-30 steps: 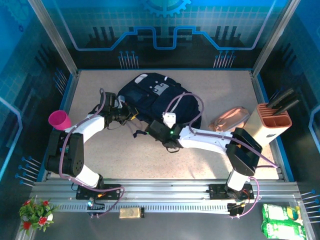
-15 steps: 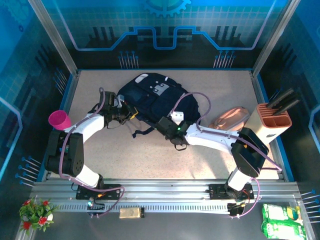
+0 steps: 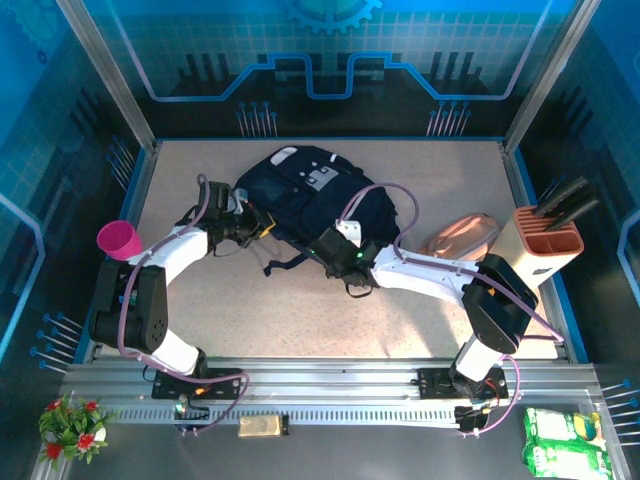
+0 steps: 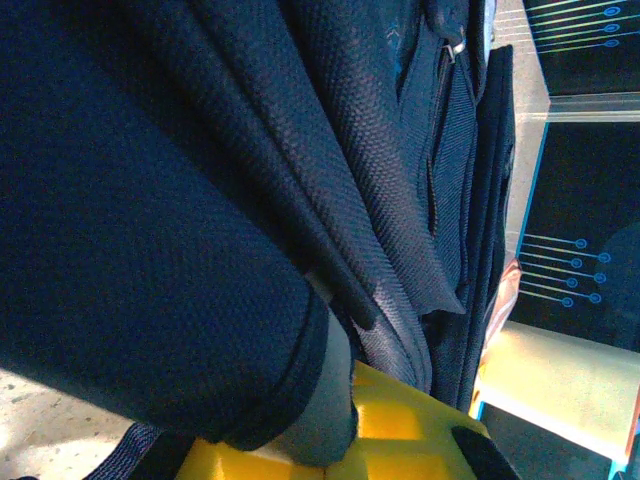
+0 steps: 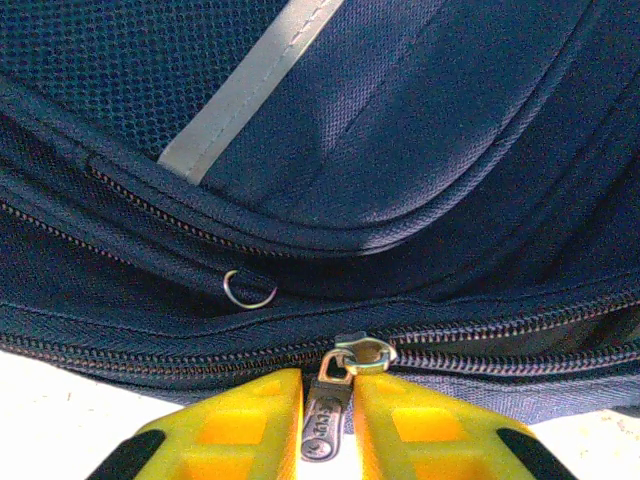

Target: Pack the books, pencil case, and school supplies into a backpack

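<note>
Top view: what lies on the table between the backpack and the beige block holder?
The pinkish pencil case lies there, between the backpack and the block holder; the top external view shows it.

Speckled table (image 3: 250, 312) bears backpack (image 3: 292, 195), pencil case (image 3: 462, 237) (pinkish) and block holder (image 3: 540, 256).

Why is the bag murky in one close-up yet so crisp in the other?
Left wrist: the backpack sits very close to the lens, its near fold shaded and soft. Right wrist: the zipper pull and grey stripe are sharp, while the table below glares white.
</note>
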Controlling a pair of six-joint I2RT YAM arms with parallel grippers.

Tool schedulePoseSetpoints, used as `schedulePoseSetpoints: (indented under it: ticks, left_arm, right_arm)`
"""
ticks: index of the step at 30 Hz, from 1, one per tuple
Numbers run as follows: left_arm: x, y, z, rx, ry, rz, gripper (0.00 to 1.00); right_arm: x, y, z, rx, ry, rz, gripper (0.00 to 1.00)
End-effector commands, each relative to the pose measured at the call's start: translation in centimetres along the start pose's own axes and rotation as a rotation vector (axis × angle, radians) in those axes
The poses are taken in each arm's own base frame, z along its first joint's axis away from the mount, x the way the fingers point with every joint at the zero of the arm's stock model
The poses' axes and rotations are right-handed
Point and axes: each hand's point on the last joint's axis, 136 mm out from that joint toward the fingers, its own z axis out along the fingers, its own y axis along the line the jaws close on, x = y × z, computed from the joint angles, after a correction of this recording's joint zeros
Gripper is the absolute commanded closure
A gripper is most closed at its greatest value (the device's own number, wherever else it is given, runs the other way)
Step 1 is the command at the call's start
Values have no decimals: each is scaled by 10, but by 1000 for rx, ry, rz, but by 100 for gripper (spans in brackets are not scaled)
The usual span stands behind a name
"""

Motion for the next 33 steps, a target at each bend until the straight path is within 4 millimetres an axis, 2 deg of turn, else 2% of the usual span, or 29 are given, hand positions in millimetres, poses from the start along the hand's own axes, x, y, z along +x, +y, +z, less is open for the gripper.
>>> schedulePoseSetpoints:
  ticks: [1, 4, 9, 16, 24, 29, 33]
  left_arm:
    - [-11, -33, -11, 87, -16, 62, 100]
    - [-11, -33, -12, 85, -22, 62, 100]
    - [-13, -35, -14, 86, -32, 72, 100]
    - [-18, -38, -15, 86, -58, 86, 100]
    - [-24, -27, -15, 29, -89, 87, 100]
    - [-21, -20, -14, 10, -85, 81, 100]
    - [-18, -19, -13, 10, -73, 79, 100]
  right_arm:
    - [9, -18, 10, 65, 33, 30, 80]
    - [9, -25, 12, 83, 35, 50, 80]
    - [8, -20, 15, 57, 43, 46, 78]
    - [12, -17, 21, 32, 49, -16, 88]
    - [16, -31, 13, -61, 30, 8, 91]
    - [23, -40, 15, -107, 24, 6, 91]
    - [20, -33, 17, -116, 31, -50, 87]
